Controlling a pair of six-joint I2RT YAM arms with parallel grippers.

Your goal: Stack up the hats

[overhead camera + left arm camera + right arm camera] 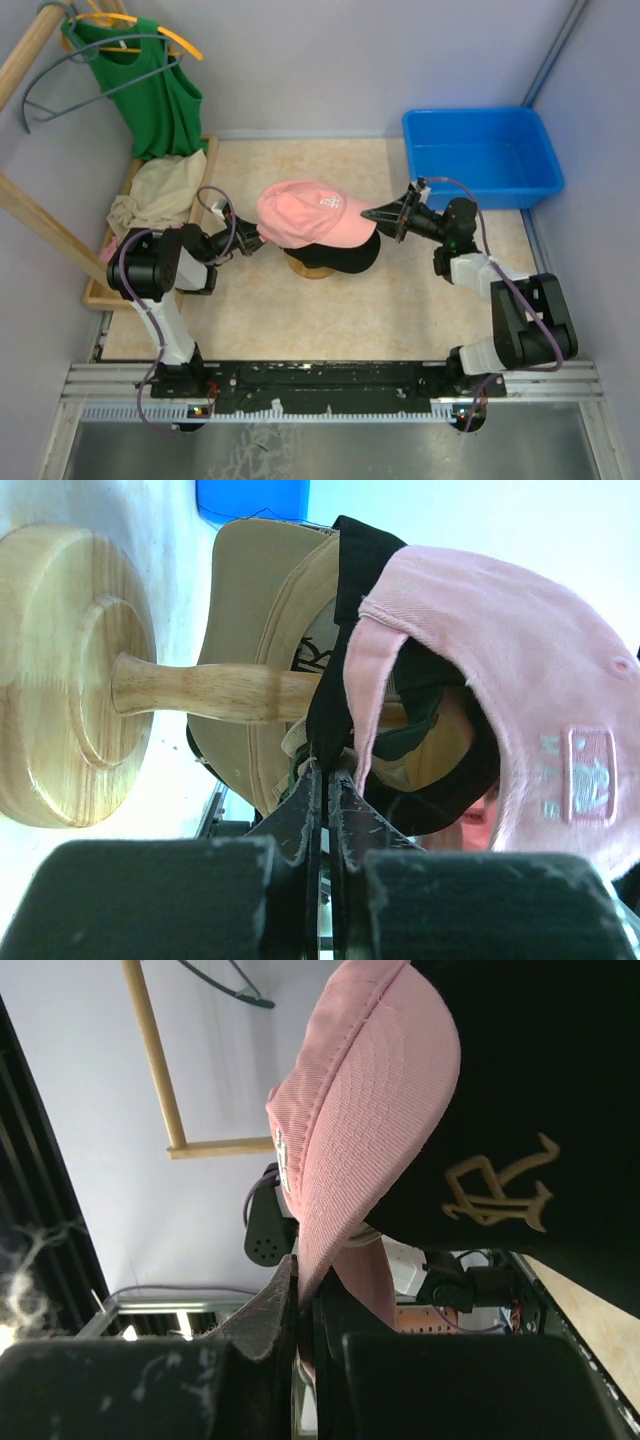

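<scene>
Landmark: wooden stand point(70, 670), round base and post. Every place below is reckoned from it.
Pink cap point(310, 215): top of the pile on the stand, with its brim pointing to the stand's right, toward my right arm.
Black cap point(520, 1110): directly under the pink one. Its gold emblem point(495, 1185) shows just beneath the pink brim.
Tan cap point(250, 630): lowest layer I can see, closest around the post.
Green cap: a dark strip shows between the tan and black layers from my left wrist. I take it for the fourth cap but cannot confirm it.
Left gripper point(322, 775): clenched on the pink cap's back hem, on the stand's left side. The black hem runs into the same pinch, and I cannot tell whether it is caught too.
Right gripper point(298, 1280): clenched on the tip of the pink brim, to the stand's right.
Why both ends: I judge that a front-and-back hold keeps the crown spread and level over the black crown. A one-end hold would let it sag or tip.
Step, judged: seating the last cap, so the stack is nearly done.
Next calls for: an even release, then backing each arm outward from the stand.
Risk: a snagged black hem could drag the pile off its narrow post.
Off-task: blue bin point(480, 155) lies beyond the stand to the right and green top point(155, 100) beyond it to the left. I touch neither.
</scene>
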